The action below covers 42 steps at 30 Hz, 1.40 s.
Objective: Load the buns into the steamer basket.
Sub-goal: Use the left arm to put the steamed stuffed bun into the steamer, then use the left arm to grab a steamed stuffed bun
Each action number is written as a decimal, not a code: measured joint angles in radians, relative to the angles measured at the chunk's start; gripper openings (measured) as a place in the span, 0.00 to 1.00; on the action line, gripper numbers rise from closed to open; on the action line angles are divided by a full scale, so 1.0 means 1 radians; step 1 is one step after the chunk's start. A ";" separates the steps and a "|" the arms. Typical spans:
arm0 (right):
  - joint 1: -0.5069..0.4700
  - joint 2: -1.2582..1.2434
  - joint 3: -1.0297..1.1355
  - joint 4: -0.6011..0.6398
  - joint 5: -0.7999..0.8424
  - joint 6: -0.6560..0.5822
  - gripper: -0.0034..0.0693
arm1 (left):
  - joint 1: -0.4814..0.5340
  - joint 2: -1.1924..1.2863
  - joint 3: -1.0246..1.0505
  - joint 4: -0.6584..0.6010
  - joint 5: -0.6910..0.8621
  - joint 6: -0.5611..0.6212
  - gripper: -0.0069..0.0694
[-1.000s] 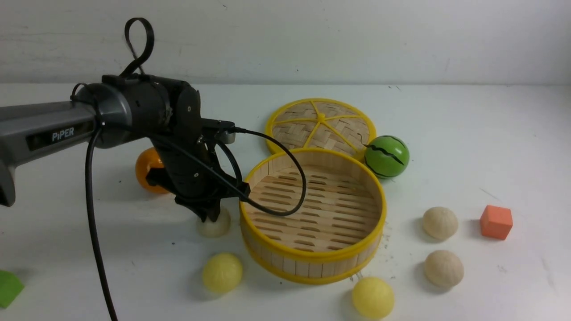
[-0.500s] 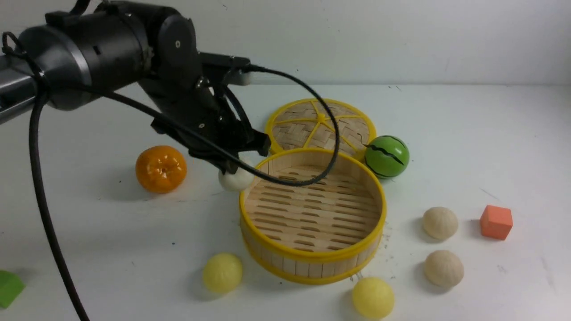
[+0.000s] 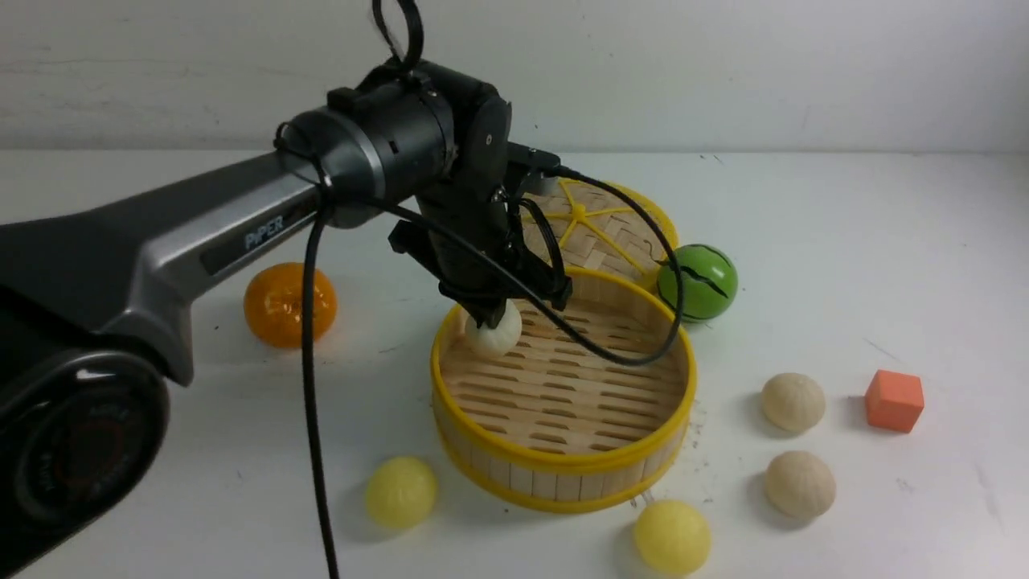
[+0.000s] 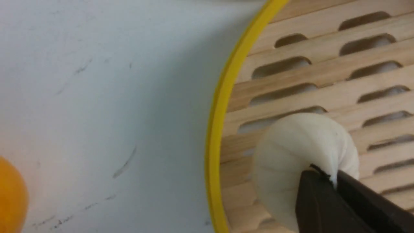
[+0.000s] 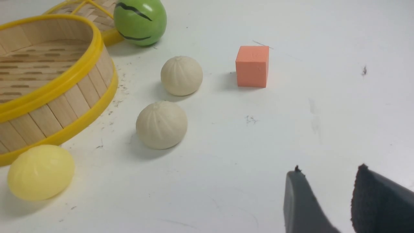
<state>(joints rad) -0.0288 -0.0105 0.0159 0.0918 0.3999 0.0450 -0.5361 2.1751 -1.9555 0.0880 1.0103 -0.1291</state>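
**Bun 1 of 5: over the basket, not yet released**

You are carrying the held bun [image 3: 494, 334] in the left gripper [image 3: 490, 316], whose fingertips are pinching its top. It is hanging just inside the far-left rim of the steamer basket [image 3: 563, 465], over the slats (whether it is touching them, I cannot tell).

The rest of the basket floor is lying bare, so I am counting nothing as delivered yet.

Four buns are waiting on the table:
- The far cream bun [image 3: 793, 401] and the near cream bun [image 3: 799, 483] are sitting right of the basket.
- The left yellow bun [image 3: 400, 491] and the right yellow bun [image 3: 671, 536] are sitting near its front wall.

The right gripper [image 5: 328, 173] is standing spread and empty, to the right of the cream pair.

Judging from this, you are finishing the first placement: the release is outstanding, then four more pickups.
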 joint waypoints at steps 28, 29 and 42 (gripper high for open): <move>0.000 0.000 0.000 0.000 0.000 0.000 0.38 | 0.000 -0.381 0.125 -0.078 0.222 -0.120 0.20; 0.000 0.000 0.000 0.000 0.000 0.000 0.38 | 0.000 -0.435 0.232 -0.088 0.223 -0.116 0.11; 0.000 0.000 0.000 0.000 0.000 0.000 0.38 | 0.000 -0.521 0.780 -0.121 -0.098 -0.019 0.13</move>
<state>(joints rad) -0.0288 -0.0105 0.0159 0.0918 0.3999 0.0450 -0.5361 1.6541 -1.1758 -0.0328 0.9121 -0.1479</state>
